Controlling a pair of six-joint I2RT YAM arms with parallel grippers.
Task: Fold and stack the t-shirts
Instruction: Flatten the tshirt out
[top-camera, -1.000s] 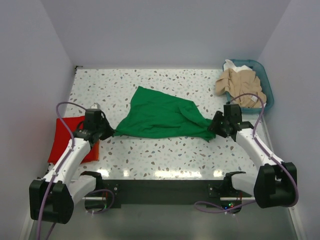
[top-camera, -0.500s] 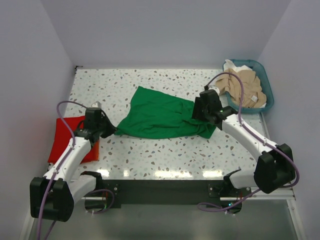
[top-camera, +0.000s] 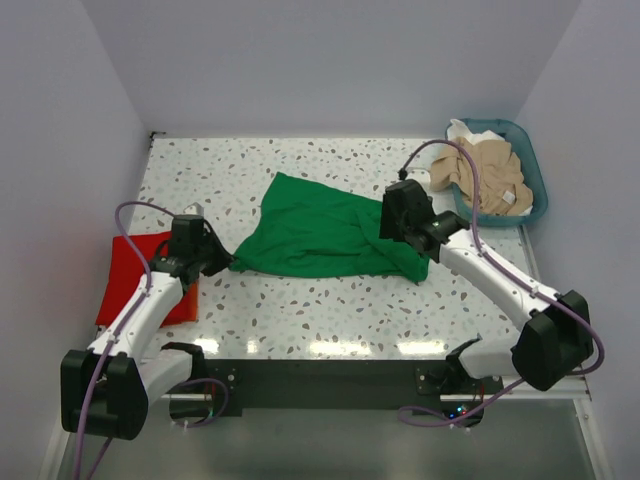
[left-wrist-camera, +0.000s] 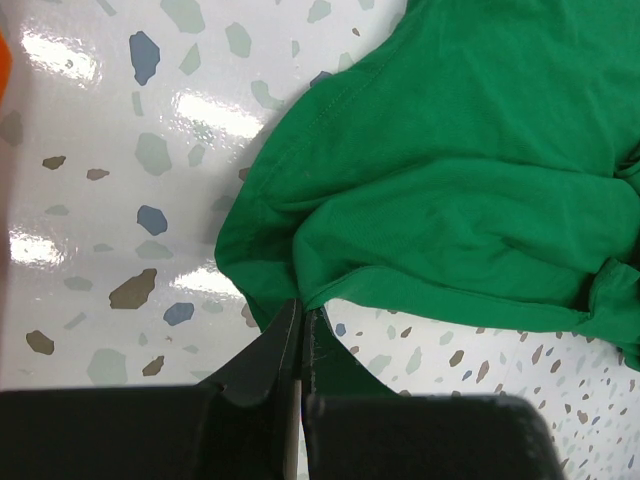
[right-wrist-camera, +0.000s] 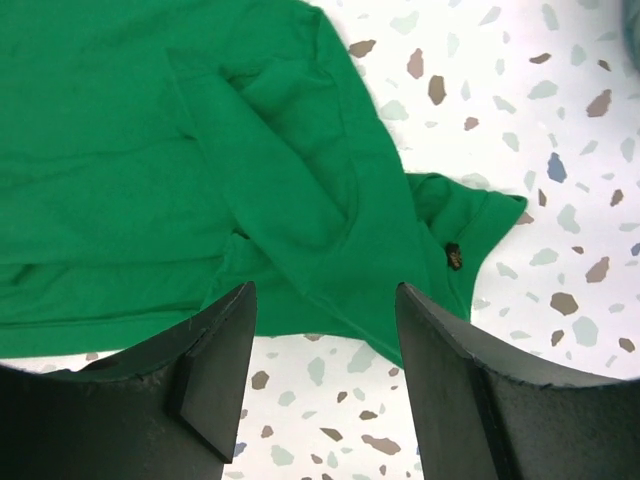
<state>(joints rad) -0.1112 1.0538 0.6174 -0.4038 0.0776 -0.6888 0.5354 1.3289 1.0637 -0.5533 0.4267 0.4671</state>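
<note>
Across the middle of the speckled table the green t-shirt lies rumpled and unfolded, drawn out from left to right, with loose folds bunched at its right end. At the left edge we see the red t-shirt lying as a flat rectangle, partly hidden by the left arm. We judge it to be folded and to be the start of the stack. At the far right the teal basket holds a heap of beige t-shirts, with a white t-shirt showing at its far edge. So by our reckoning one shirt is done at most. The green one has to be flattened and folded, and the basket's shirts have not been taken out yet.

The left gripper has its jaws pressed together on the near-left corner of the green t-shirt, and in its wrist view the cloth runs right up to the fingertips. The right gripper stands with its jaws wide apart over the bunched right end of the same shirt. Nothing sits between the fingers, and we cannot tell whether they touch the fabric.
</note>
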